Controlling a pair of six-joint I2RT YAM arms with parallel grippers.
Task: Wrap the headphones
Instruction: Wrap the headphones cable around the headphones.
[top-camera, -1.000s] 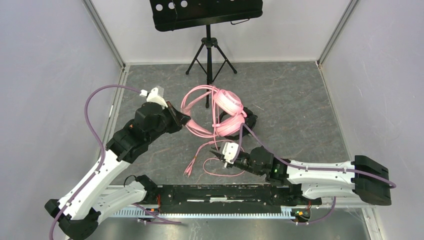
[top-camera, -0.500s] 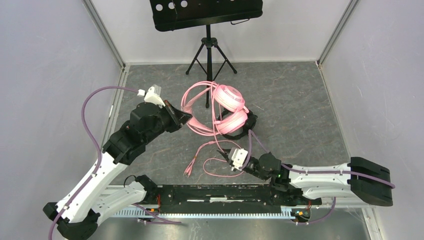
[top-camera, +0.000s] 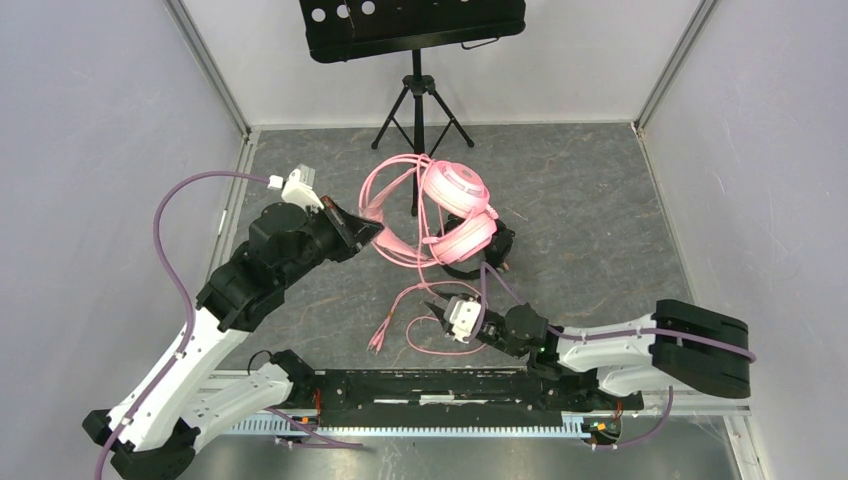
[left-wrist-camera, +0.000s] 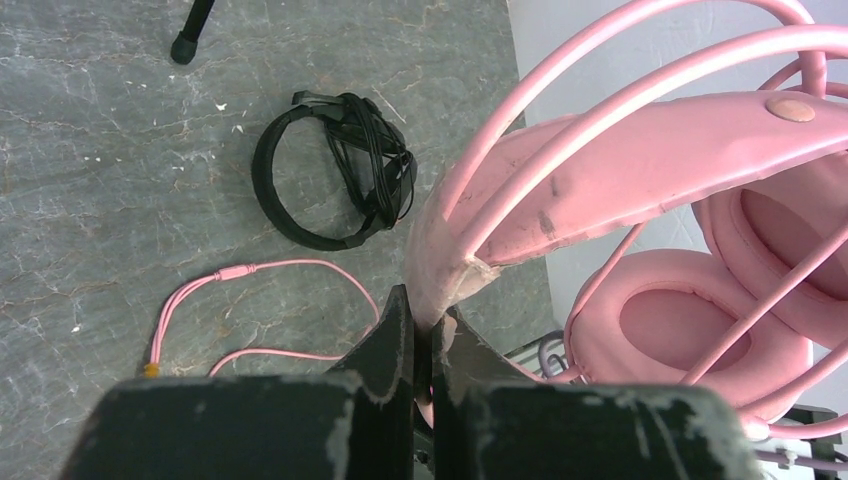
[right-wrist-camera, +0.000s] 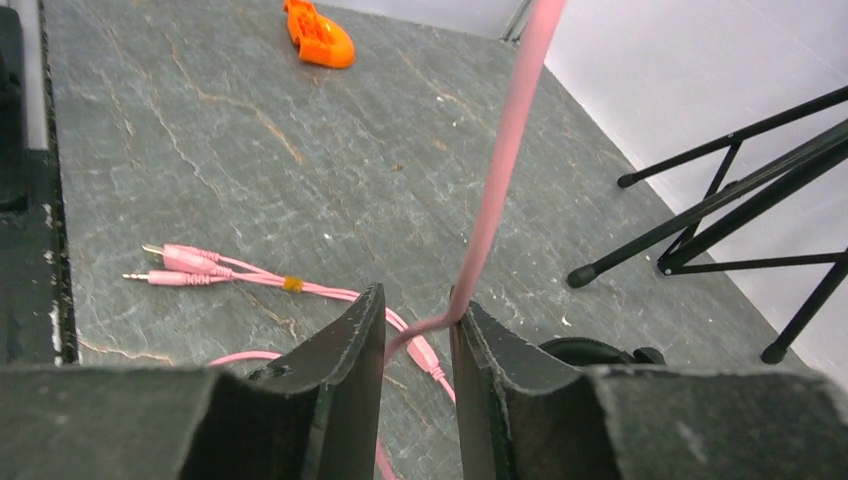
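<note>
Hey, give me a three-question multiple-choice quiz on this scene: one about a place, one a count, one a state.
1. Where do the black headphones lie? A on a shelf; B in a box; C on the table.
2. How many headphone pairs are in view? A one; B two; C four.
3. The left end effector is: A shut on the pink headphones; B open; C shut on a plug.
Answers: 1 C, the left wrist view shows them flat on the grey surface. 2 B, one pink, one black. 3 A, it pinches the pink headband.
</note>
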